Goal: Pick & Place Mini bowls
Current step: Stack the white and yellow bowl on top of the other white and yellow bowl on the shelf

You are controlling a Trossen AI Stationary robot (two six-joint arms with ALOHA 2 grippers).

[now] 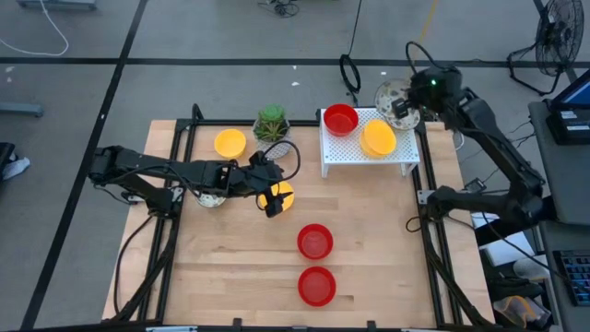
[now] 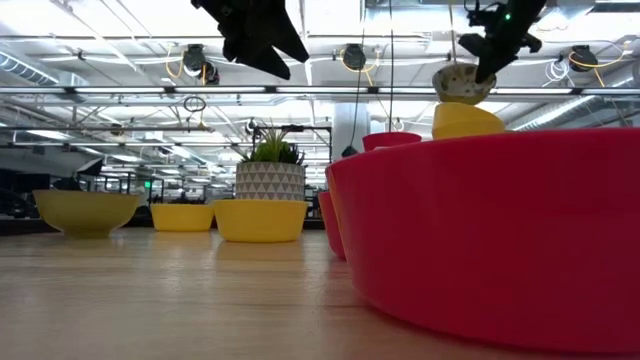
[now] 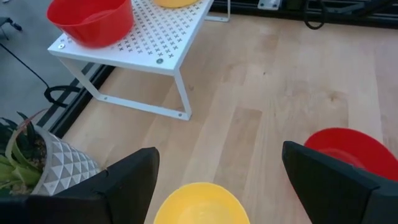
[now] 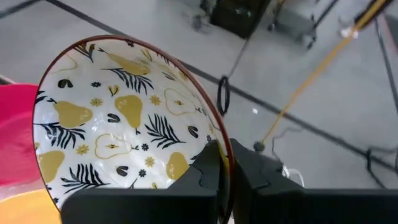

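While the right pincer (image 1: 403, 103) hangs off the bench's far right corner, at about one o'clock from the bench's middle, its two dark fingers are pinched shut on the rim of a cream mini bowl patterned with yellow pears and dark leaves (image 4: 124, 124); one finger lies inside the rim and the other outside, and the bowl hangs tilted in the air just beyond the white perforated metal rack (image 1: 369, 152); on that rack stand a plain red mini bowl (image 1: 340, 119) toward its ten o'clock corner and a stack of plain yellow mini bowls (image 1: 378, 137) near its middle, touching nothing but the rack; the low view shows the held bowl just above the yellow stack, apart from it.

The left pincer (image 1: 273, 196) stands wide open over the light wooden bench (image 1: 369, 240), slightly to nine o'clock of the middle; its fingers (image 3: 124, 180) hover high above a single plain yellow mini bowl (image 3: 198, 203) resting on the wood without touching it; the pincer holds nothing.

At six o'clock from the bench's middle lie two more plain red mini bowls, one (image 1: 315, 242) nearer the middle and one (image 1: 317, 286) toward the near edge, close but apart; another plain yellow mini bowl (image 1: 230, 143) sits at eleven o'clock, just beside a small pale patterned pot with a green leafy plant (image 1: 271, 124); a speckled cream mini bowl (image 1: 211, 197) shows partly under the left arm at nine o'clock.
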